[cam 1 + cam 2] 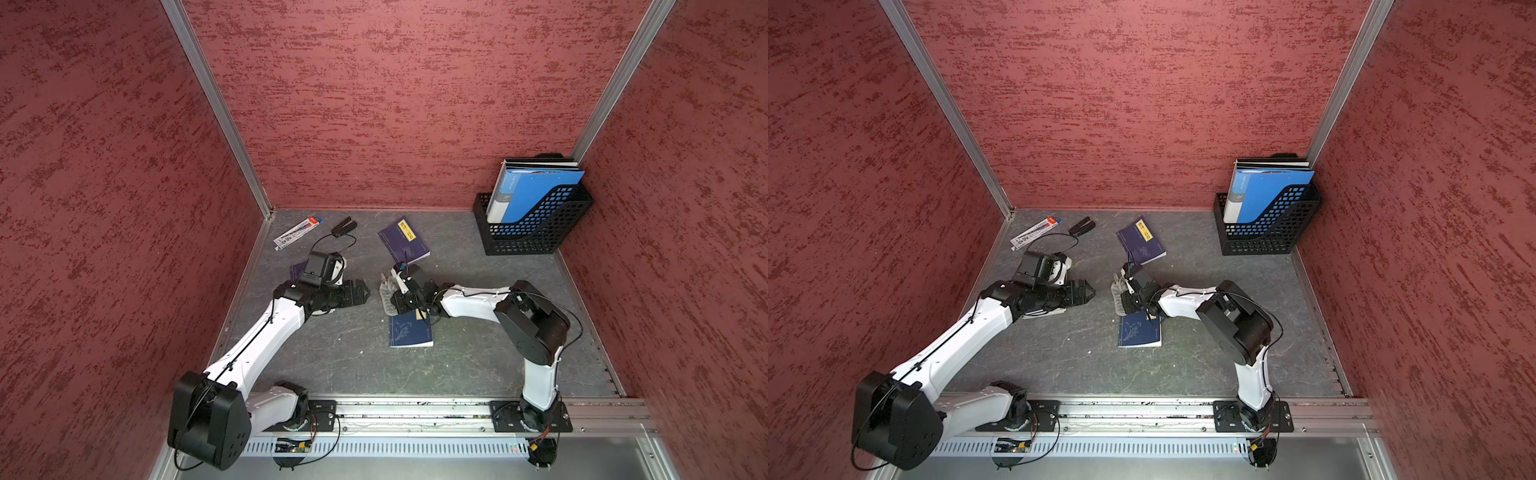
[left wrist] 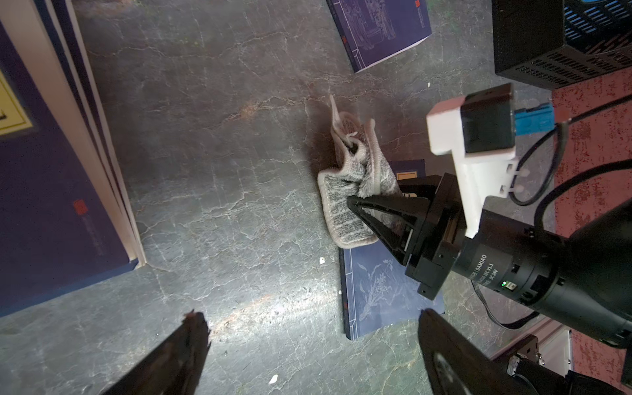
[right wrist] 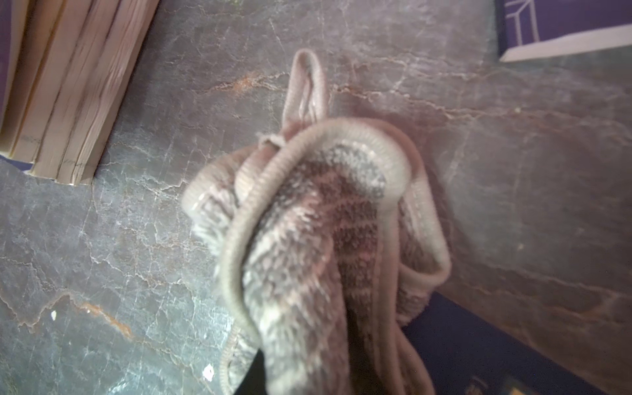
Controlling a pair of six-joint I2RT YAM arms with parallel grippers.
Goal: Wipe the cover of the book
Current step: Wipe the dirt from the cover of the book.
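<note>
The right gripper, fingers pinched on a bunched grey cloth, presses it at the blue book's far edge, near the table's middle, seemingly to wipe its cover; the left gripper hangs wide open, empty.

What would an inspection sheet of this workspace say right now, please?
Surface: grey table, cracked stone pattern, a few white specks.
Job's things: blue book lies flat and closed; grey cloth is bunched at its far edge.
Clutter: purple book, pen pack, black clip, file holder with blue folders, stacked books beneath the left arm.
Grippers: left claw open and empty; right claw shut on the grey cloth.
Cables: black cable loops beside the left wrist camera.
Surroundings: red walls; metal rail along the front.
</note>
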